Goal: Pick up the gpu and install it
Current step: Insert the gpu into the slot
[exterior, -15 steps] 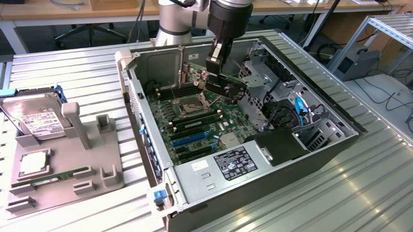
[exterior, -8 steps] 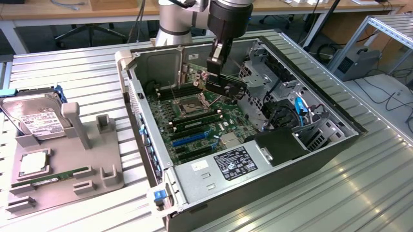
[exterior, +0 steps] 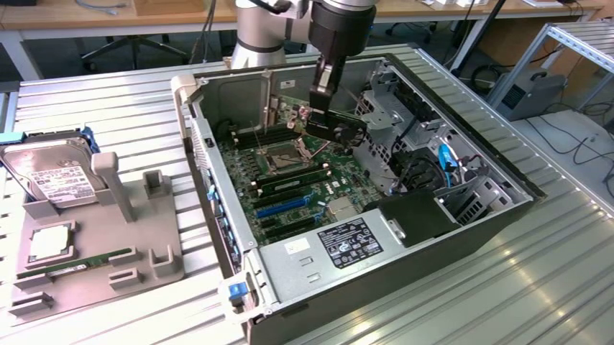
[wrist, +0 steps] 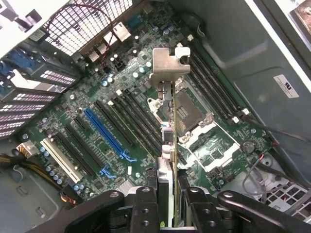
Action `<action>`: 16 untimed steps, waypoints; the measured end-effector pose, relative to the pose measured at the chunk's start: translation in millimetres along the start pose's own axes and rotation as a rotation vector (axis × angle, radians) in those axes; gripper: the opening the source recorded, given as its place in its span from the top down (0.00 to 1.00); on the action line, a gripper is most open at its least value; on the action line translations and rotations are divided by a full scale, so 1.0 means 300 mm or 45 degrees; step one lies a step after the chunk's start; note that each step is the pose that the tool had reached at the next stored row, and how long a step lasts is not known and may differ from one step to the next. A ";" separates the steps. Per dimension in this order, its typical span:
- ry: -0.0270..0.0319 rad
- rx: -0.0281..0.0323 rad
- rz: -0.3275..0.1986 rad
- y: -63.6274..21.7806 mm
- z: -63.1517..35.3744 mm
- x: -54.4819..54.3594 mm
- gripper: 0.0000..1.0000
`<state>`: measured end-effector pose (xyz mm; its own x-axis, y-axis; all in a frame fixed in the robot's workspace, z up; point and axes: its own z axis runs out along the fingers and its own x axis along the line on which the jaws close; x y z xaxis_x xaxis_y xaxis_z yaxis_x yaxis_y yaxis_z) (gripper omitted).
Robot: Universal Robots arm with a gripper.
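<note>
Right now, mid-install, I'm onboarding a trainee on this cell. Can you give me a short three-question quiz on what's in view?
1. True or false: the gpu is already seated in a slot of the motherboard.
2. What stands in the grey holder at the exterior view's left? A) a hard drive B) a fan C) a keyboard
3. Among the black expansion slots there is one white slot. What colour is the other odd one?

Key
1. False: the gripper holds it edge-on above the board.
2. A
3. Blue: the blue slot.
</note>
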<state>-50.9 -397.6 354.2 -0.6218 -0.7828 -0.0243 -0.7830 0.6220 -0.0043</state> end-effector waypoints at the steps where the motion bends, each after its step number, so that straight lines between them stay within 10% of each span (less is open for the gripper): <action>1: 0.0001 -0.0002 -0.009 0.000 0.000 0.000 0.73; 16: -0.0005 -0.0027 -0.110 0.000 0.000 0.000 0.73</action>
<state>-50.9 -397.6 354.1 -0.5519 -0.8336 -0.0243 -0.8337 0.5521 -0.0043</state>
